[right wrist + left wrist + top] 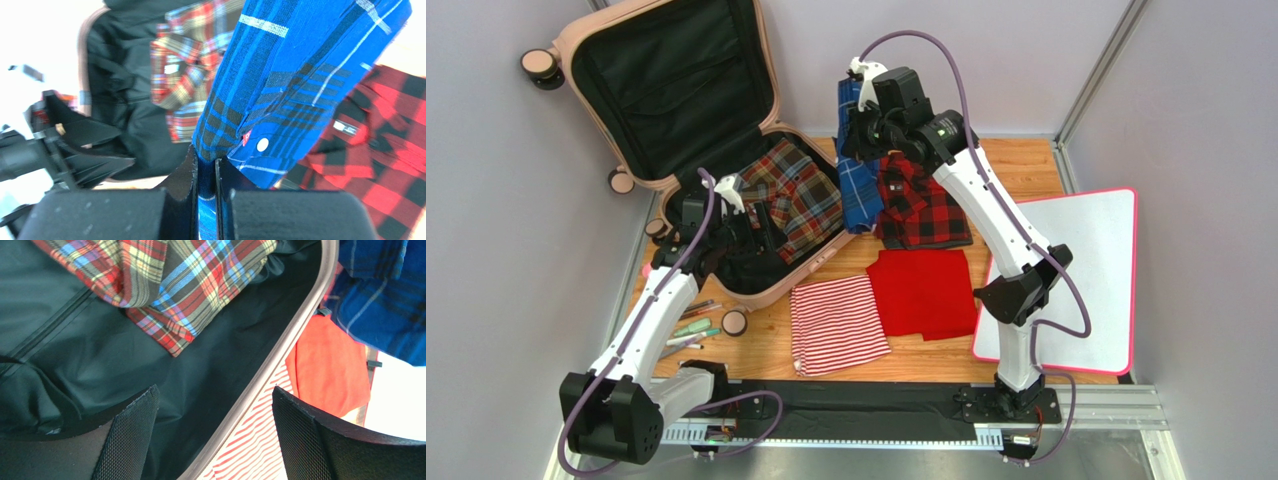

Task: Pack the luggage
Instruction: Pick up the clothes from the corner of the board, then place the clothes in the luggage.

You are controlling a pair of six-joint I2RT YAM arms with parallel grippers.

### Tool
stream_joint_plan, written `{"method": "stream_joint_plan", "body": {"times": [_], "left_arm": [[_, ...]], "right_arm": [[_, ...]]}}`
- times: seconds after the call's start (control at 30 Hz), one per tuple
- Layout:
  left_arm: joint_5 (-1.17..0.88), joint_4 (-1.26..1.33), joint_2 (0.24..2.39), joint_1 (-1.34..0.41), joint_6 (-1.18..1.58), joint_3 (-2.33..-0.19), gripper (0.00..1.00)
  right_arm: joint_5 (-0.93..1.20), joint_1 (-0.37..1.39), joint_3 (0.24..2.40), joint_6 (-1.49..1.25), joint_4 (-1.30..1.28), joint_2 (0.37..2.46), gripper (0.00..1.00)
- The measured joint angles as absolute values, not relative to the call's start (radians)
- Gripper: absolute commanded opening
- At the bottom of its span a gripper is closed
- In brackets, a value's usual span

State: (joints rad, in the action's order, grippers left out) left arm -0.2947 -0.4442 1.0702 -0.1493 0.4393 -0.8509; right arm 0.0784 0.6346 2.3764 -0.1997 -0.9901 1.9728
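Note:
The pale pink luggage lies open at the far left, black lining showing, with a red-green plaid shirt inside. My right gripper is shut on a blue plaid shirt and holds it hanging above the table beside the luggage; the pinch shows in the right wrist view. My left gripper is open and empty over the luggage's near part; in its wrist view the luggage rim runs between the fingers.
On the wooden table lie a red-black plaid shirt, a red cloth and a red-white striped cloth. A white board with a pink rim lies at the right. Pens and a small round item lie at the left.

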Motion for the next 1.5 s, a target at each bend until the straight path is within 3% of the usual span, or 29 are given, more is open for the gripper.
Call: {"method": "stream_joint_plan", "body": {"times": [0.47, 0.77, 1.07, 1.5], "left_arm": [[-0.119, -0.569, 0.891, -0.077, 0.440, -0.862, 0.90], [-0.096, -0.532, 0.884, -0.076, 0.477, -0.817, 0.88], [-0.186, -0.442, 1.032, -0.076, 0.495, -0.777, 0.87], [-0.277, -0.291, 1.167, -0.076, 0.509, -0.744, 0.84]], "right_arm": [[0.413, 0.744, 2.424, -0.295, -0.729, 2.018, 0.00], [0.650, 0.724, 2.501, -0.357, -0.511, 2.294, 0.00], [0.628, 0.512, 2.571, -0.448, -0.470, 2.696, 0.00], [0.583, 0.467, 2.565, -0.431, -0.455, 2.676, 0.00]]}}
